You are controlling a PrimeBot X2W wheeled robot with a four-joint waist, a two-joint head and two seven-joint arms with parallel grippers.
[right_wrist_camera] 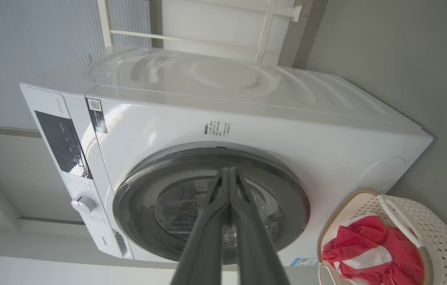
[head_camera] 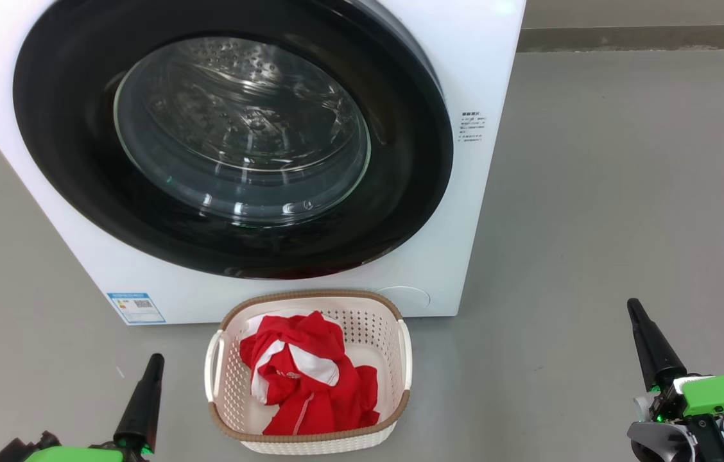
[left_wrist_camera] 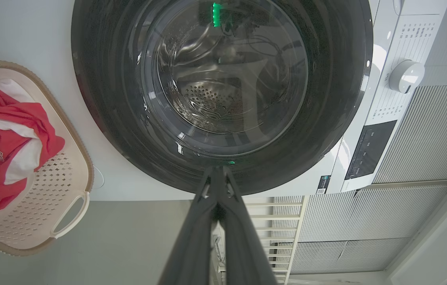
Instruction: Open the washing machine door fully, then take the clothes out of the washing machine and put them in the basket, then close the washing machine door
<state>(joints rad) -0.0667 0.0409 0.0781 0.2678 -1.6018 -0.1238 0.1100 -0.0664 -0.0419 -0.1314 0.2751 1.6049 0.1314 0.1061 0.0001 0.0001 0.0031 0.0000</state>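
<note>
Both dark-fingered grippers, left (head_camera: 155,359) and right (head_camera: 633,305), were pressed fully closed, empty, apart from the cream perforated plastic basket (head_camera: 394,321).

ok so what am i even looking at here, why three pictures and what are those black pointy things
It is one moment seen by three cameras on a wheeled robot with two arms. The head view looks down from the robot's head. The black pointy things are the fingers of its left pincer and right pincer, both shut and holding nothing. The other two pictures come from cameras on each wrist, looking along those fingers, so they appear turned sideways. In front stands a white washing machine with its round black door closed. On the grey floor sits a cream basket with red and white clothes inside.
</note>
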